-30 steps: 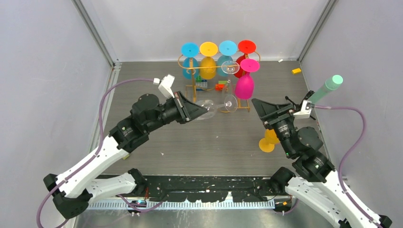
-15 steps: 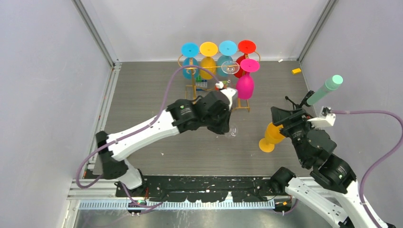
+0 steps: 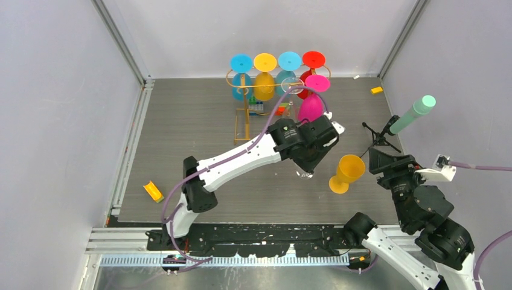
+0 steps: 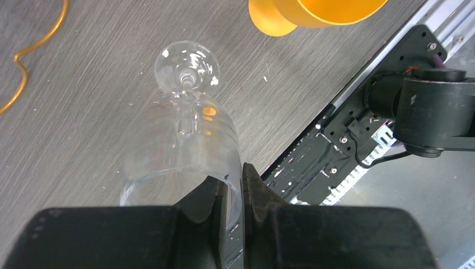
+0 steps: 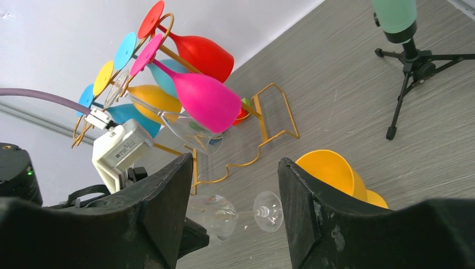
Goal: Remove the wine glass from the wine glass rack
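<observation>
My left gripper [image 3: 310,163] [image 4: 242,190] is shut on a clear wine glass [image 3: 304,174] [image 4: 185,129], one finger inside the bowl's rim and one outside. The glass is off the rack and tilted, its foot pointing at the table right of centre. The gold wire wine glass rack [image 3: 241,124] [image 5: 269,134] stands at the back. Blue, yellow, red and pink glasses [image 5: 207,101] and a clear one hang from it upside down. My right gripper [image 3: 379,158] [image 5: 235,196] is open and empty, at the right, facing the clear wine glass [image 5: 224,216].
An orange glass [image 3: 347,172] [image 5: 330,174] stands upright just right of the held glass. A mint-topped tripod [image 3: 413,115] [image 5: 403,33] is at the right. Small blocks lie at the back right [image 3: 377,90] and near left [image 3: 153,191]. Toys sit under the rack [image 3: 279,110].
The left arm has swung right and forward, carrying the clear glass from beside the rack to next to the orange glass. The right arm has drawn back to the right.
</observation>
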Tool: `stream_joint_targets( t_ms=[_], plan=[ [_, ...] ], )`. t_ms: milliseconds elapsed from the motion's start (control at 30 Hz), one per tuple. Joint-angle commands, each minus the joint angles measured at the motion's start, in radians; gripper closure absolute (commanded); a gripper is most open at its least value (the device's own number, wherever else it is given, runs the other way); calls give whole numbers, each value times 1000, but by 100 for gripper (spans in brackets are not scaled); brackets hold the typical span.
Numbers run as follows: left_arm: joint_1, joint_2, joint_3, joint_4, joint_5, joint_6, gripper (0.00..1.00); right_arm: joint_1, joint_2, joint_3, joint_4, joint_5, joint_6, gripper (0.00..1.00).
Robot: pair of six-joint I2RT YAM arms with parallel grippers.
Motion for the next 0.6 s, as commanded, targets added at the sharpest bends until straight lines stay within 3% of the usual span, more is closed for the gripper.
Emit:
stream_joint_targets(
  t_ms=[0, 567],
  plan=[
    [-10, 48, 114, -125, 30, 71, 100, 2, -28, 21, -21, 65, -10, 38],
    [-12, 147, 153, -88, 175, 66, 100, 2, -45, 10, -46, 74, 30, 39]
  ],
)
